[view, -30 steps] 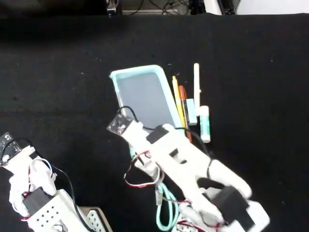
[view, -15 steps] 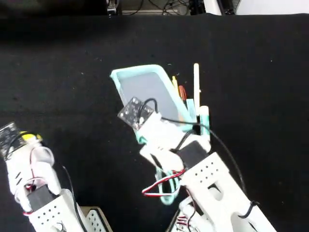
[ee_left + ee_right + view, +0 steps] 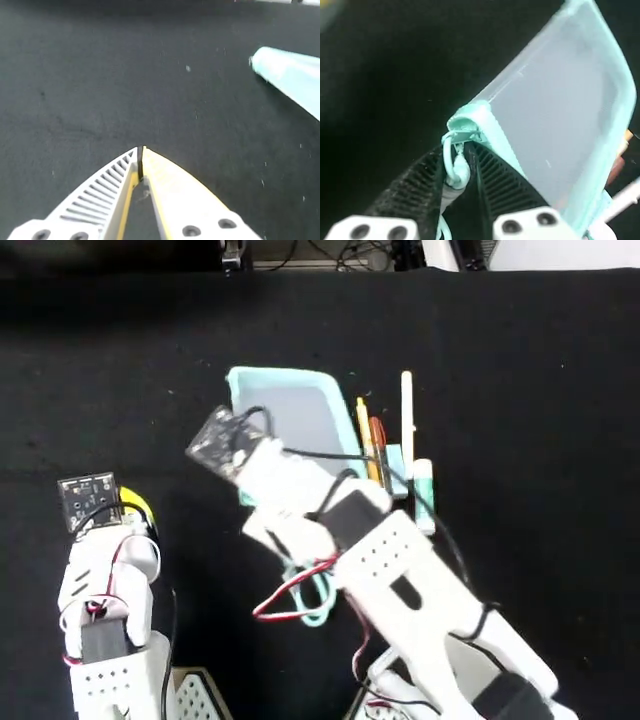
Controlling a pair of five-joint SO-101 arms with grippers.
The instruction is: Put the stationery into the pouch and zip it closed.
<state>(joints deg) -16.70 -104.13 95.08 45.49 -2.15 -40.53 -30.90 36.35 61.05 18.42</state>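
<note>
Pouch (image 3: 295, 415) lies on the table (image 3: 520, 360), toward 12 o'clock from centre; pens (image 3: 378, 445) lie along its 3 o'clock edge (outside it). Right gripper (image 3: 461, 152) pinches the zip pull (image 3: 455, 172). Left gripper (image 3: 140, 152), at the pouch's 8 o'clock, fingers together, empty.

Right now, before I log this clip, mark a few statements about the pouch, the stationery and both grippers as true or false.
1. The right gripper has its fingers closed on the zipper pull at a corner of the teal pouch. True.
2. The pens are inside the pouch. False: they lie on the black table beside it.
3. The left gripper holds a pen. False: its fingers are shut on nothing, over bare table.
4. The left gripper is apart from the pouch. True.
</note>
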